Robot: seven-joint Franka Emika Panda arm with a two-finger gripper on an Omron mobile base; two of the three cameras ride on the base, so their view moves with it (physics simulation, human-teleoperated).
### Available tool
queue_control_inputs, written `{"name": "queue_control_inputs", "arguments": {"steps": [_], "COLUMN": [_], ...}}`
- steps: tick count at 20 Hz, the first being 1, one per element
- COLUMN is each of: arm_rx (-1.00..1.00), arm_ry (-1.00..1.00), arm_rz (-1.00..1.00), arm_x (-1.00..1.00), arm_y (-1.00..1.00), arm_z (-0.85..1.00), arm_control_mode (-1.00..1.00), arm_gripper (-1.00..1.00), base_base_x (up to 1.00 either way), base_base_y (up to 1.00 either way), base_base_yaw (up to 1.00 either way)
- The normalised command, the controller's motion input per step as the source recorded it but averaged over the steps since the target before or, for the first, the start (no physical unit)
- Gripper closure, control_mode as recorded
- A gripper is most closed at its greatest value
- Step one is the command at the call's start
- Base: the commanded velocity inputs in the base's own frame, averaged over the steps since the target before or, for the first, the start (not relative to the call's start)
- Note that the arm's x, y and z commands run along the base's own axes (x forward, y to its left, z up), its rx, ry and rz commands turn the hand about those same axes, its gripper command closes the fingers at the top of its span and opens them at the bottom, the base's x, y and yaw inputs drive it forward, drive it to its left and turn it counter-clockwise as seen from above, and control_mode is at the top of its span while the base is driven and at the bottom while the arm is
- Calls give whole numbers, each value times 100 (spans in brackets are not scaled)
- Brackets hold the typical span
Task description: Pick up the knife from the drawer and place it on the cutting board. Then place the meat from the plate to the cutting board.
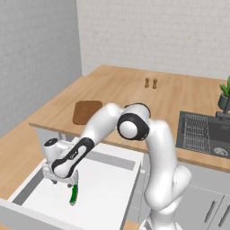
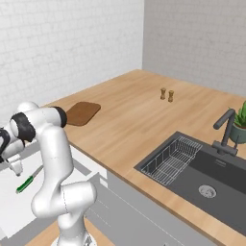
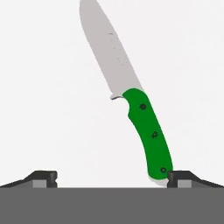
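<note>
Hovering low inside the open drawer (image 1: 108,197), the gripper (image 1: 63,182) had its jaws spread wide and held nothing. The knife (image 3: 131,100) lay flat on the white drawer floor, just beside the gripper, its green handle end near one fingertip (image 3: 181,177) in the hand view. The cutting board (image 1: 86,112) sat on the counter (image 1: 134,99) near its front edge, behind the drawer
</note>
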Motion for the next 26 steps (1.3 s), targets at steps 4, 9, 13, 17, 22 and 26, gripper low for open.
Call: {"name": "queue_control_inputs", "arguments": {"steps": [4,9,13,17,22,26], "arm_rx": [0,4,7,6,5,2], "arm_ry": [-4,-3,-9,-7,0,2], "arm_rz": [6,8,9,8,7,3], "arm_x": [-17,-12,-23,-8,11,64], "arm_y": [-38,-37,-33,-20,-5,5], "arm_z": [-8,-2,0,-4,-16,-23], "arm_control_mode": [-100,-100,-100,-100,-100,-100], "arm_gripper": [-100,-100,-100,-100,-100,-100], "base_base_x": [0,0,0,0,0,0], "base_base_y": [0,0,0,0,0,0], "base_base_yaw": [0,0,0,0,0,0]}}
